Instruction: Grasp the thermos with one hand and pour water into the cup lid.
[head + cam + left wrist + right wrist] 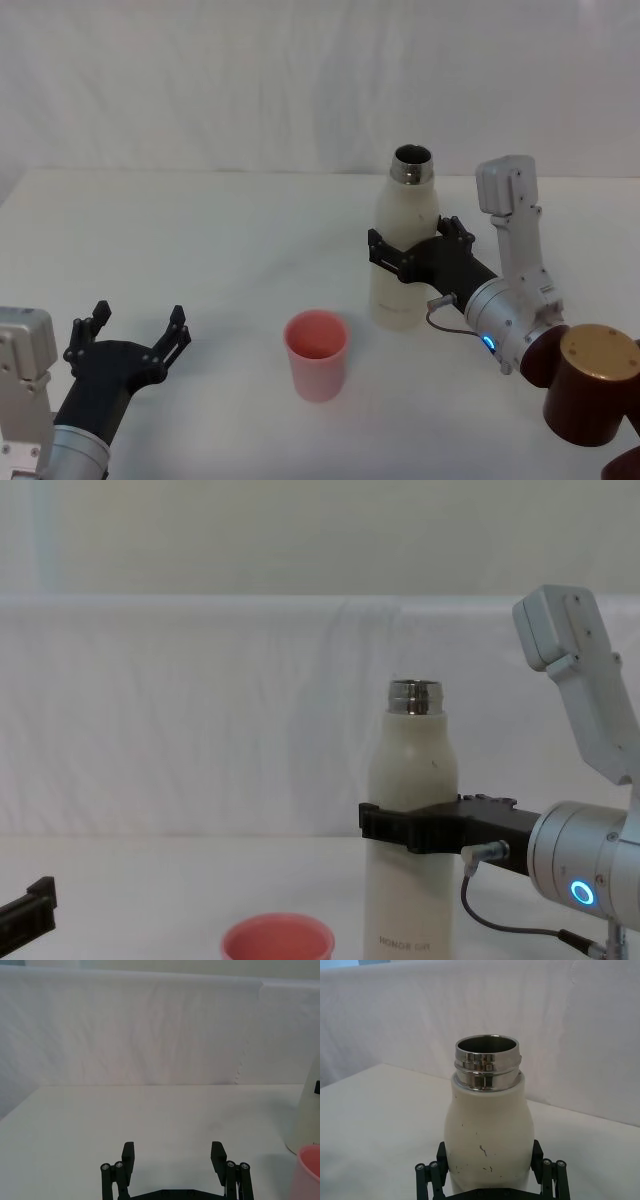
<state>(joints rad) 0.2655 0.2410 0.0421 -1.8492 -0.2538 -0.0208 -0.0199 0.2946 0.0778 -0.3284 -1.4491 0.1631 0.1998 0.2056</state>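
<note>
Thermos (405, 240) stands upright right of centre, uncapped, the right gripper (418, 250) clamped round its middle. Cup lid (317, 354) sits lower centre. Left gripper (130, 340) spread wide, lower left.

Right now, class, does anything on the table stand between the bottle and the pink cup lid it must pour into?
Nothing visible does. The right pincer is around the upright bottle, and bare table separates it from the pink cup lid nearer the robot. The left pincer is parked apart, open.
</note>
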